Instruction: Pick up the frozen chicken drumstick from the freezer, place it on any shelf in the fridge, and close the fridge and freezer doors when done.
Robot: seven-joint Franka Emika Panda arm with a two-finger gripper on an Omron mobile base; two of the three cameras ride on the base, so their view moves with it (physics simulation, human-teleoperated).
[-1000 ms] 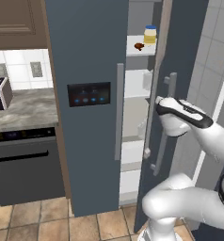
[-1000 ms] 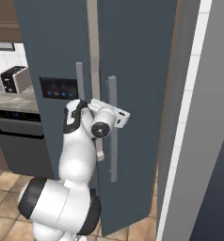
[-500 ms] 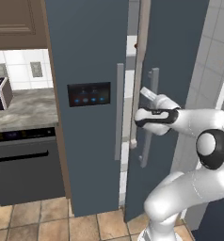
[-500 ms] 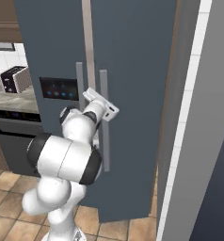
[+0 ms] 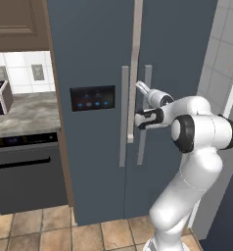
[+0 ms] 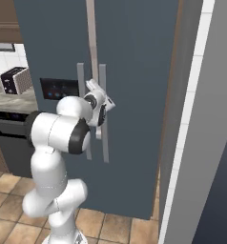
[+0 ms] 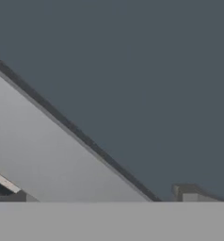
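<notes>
The tall slate-blue unit has its freezer door (image 5: 89, 59), the one with the black blue-lit panel (image 5: 93, 98), shut. Beside it the plain fridge door (image 5: 177, 49) is almost shut, leaving a thin pale sliver (image 5: 136, 59) between the two. My gripper (image 5: 140, 117) presses against the fridge door by its grey bar handle (image 5: 146, 83), also visible as the gripper (image 6: 100, 106) in the right base view. The hand view has the door's blue face (image 7: 147, 70) and a grey handle bar (image 7: 48, 155) very close. The fingers are not distinguishable. The drumstick is hidden behind the doors.
A toaster (image 5: 1, 97) stands on the grey counter (image 5: 30, 112) left of the unit, above a dark oven front (image 5: 25, 171). A white tiled wall (image 5: 223, 54) flanks the unit on the right. Tan floor tiles (image 5: 50, 230) lie below.
The fridge door swung from open to almost shut with my arm pushing it left. The shelves and yellow jar are now hidden.
</notes>
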